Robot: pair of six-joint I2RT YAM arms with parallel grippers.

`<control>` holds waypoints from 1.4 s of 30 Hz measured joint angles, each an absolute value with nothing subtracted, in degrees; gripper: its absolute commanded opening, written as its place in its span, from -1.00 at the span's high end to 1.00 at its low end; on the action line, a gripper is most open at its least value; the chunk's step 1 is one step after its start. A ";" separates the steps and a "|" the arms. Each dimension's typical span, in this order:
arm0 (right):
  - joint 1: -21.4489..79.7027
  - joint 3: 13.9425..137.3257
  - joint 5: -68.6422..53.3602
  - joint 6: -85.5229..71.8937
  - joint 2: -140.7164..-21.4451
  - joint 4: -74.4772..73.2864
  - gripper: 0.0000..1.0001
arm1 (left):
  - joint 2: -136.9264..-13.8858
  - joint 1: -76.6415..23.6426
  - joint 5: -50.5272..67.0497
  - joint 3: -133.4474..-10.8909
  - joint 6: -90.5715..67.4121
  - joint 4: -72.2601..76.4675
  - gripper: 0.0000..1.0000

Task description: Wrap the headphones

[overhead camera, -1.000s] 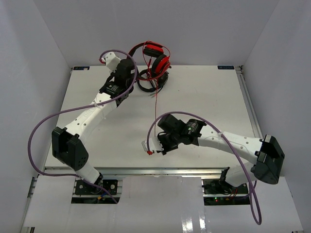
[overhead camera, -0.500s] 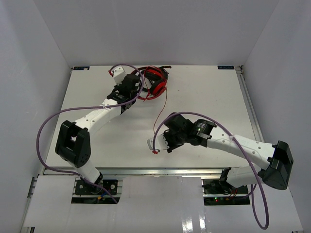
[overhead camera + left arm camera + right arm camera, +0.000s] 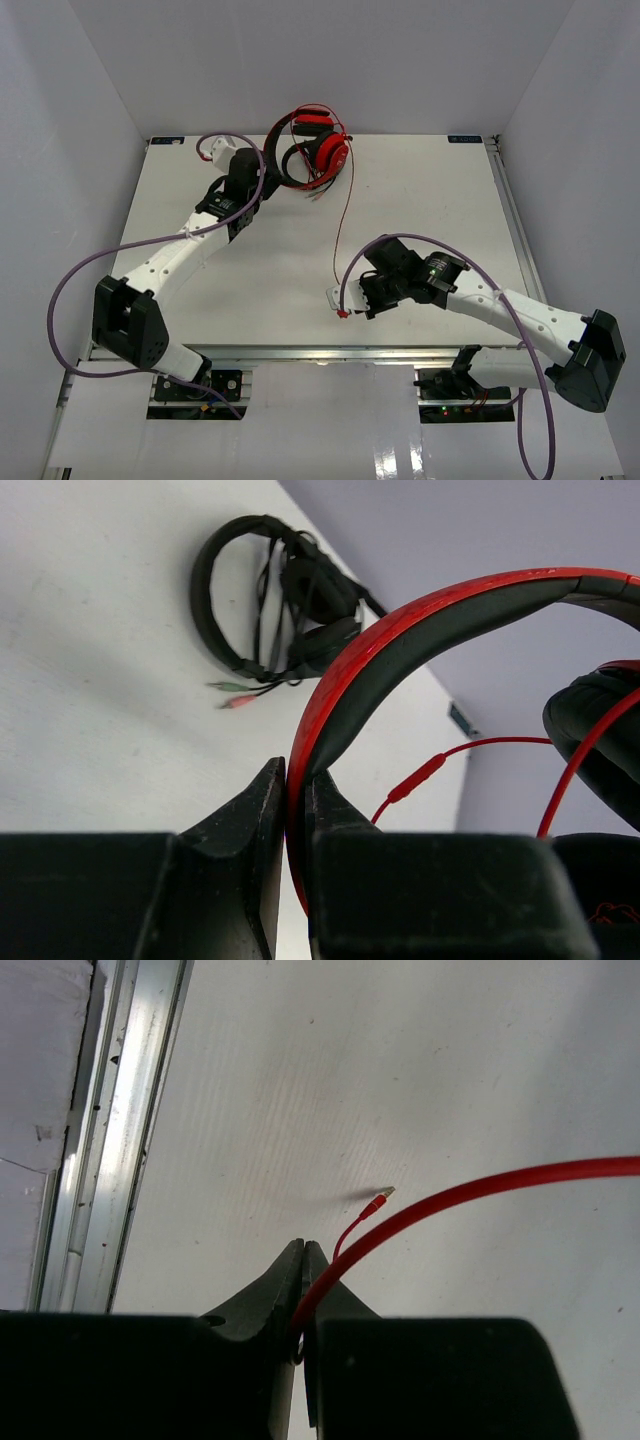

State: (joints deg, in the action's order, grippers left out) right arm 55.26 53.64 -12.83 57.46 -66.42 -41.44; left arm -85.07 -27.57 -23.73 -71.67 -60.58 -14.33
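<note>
The left gripper (image 3: 296, 783) is clamped on the red headband (image 3: 430, 615) of the headphones (image 3: 322, 152), at upper centre of the top view. The right gripper (image 3: 303, 1260) pinches their thin red cable (image 3: 480, 1188) at lower centre, over the white table (image 3: 450, 200). Black headphones (image 3: 290, 600) lie at upper left of the left wrist view.

Bright, even light is flooding the white table (image 3: 420, 200), leaving only faint shadows.
Glare is streaking the rail (image 3: 120, 1110) and glinting on the headband (image 3: 400, 630); the fingers (image 3: 240, 880) are looming dark and soft low in both wrist views, the black headphones (image 3: 275, 600) are showing slightly soft in the background, and the cable (image 3: 480, 1190) tip is casting a small soft shadow.
</note>
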 measured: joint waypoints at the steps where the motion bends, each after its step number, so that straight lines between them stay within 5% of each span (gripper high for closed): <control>1: 55.07 52.89 -13.29 57.47 -66.00 -41.49 0.85 | -84.10 -27.36 -22.86 -71.63 -61.76 -14.21 1.00; 19: 50.57 48.94 -16.63 57.60 -62.15 -40.10 0.85 | -77.88 -21.98 -11.29 -67.27 -69.38 -9.44 1.00; 42: 4.59 47.35 -35.10 52.76 -63.44 -28.03 0.85 | -60.88 -15.02 20.55 -57.17 -60.93 -10.02 1.00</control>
